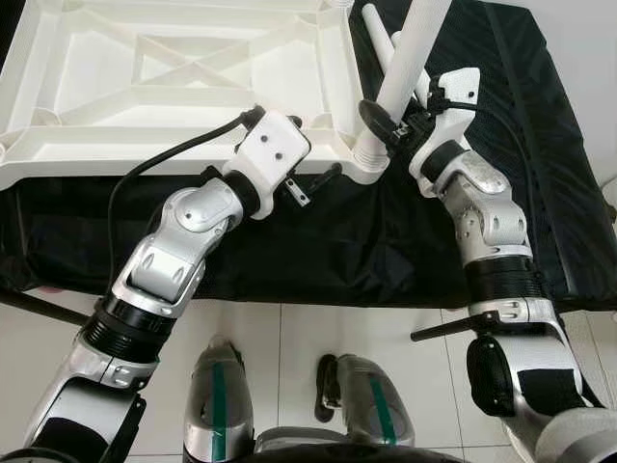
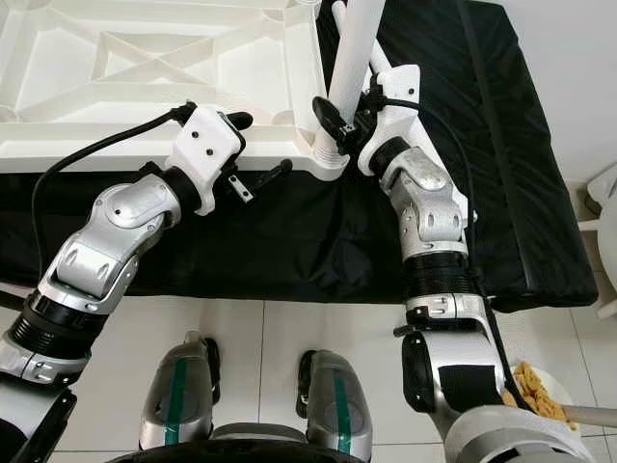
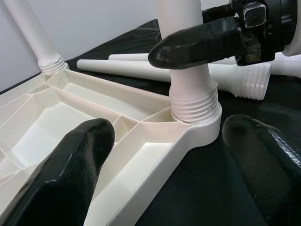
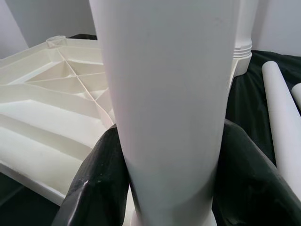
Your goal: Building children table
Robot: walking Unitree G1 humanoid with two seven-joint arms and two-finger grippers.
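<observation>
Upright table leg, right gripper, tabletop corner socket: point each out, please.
upright table leg (image 1: 410, 48), left eye view, mid-shaft.
right gripper (image 4: 167, 188), right wrist view, between the fingers closed around the leg.
tabletop corner socket (image 3: 202, 120), left wrist view, rim below the leg's thread.

Tabletop (image 1: 183, 68) & leg (image 1: 410, 53): smooth white plastic, slight sheen; leg end ribbed w/ threads. Cover (image 1: 386, 241) under them: matt black cloth, creased. Floor (image 1: 289, 357), 6 o'clock: glossy pale tile.
</observation>
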